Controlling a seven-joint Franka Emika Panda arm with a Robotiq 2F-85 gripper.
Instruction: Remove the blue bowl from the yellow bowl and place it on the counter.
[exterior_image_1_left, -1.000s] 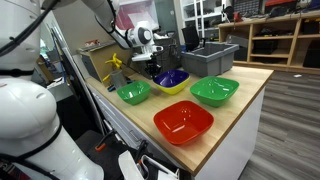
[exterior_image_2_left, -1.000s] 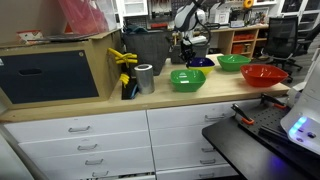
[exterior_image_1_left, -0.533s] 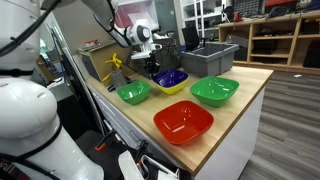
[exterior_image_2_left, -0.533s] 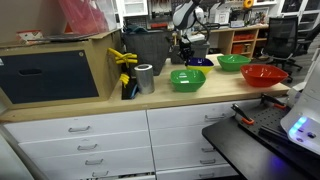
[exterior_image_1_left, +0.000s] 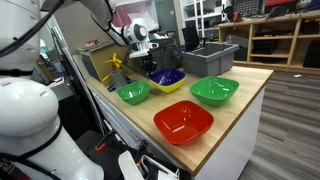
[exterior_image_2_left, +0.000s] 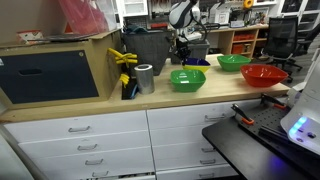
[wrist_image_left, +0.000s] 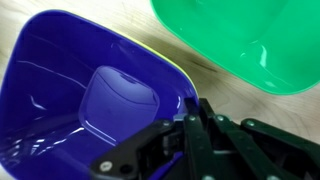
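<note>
The blue bowl (wrist_image_left: 85, 95) sits nested inside the yellow bowl (exterior_image_1_left: 176, 89), whose rim shows as a thin bright line just outside the blue rim in the wrist view. Both rest on the counter (exterior_image_1_left: 250, 80).

The gripper (wrist_image_left: 197, 103) enters the wrist view from 5 o'clock. Its dark fingers (wrist_image_left: 188, 125) are drawn close together at the blue bowl's rim at about 4 o'clock. They appear to pinch that rim between them, though the contact itself is partly hidden by the linkage.

In an exterior view the gripper (exterior_image_1_left: 153, 65) hangs over the blue bowl's (exterior_image_1_left: 170, 77) edge at 10 o'clock.

Around the nested pair, in that same view:
- A small green bowl (exterior_image_1_left: 133, 93) lies just beside them at 8 o'clock.
- A larger green bowl (exterior_image_1_left: 214, 91) sits at 4 o'clock.
- A red bowl (exterior_image_1_left: 183, 122) stands apart at 6 o'clock.
- A grey bin (exterior_image_1_left: 210, 58) stands at 1 o'clock.
</note>
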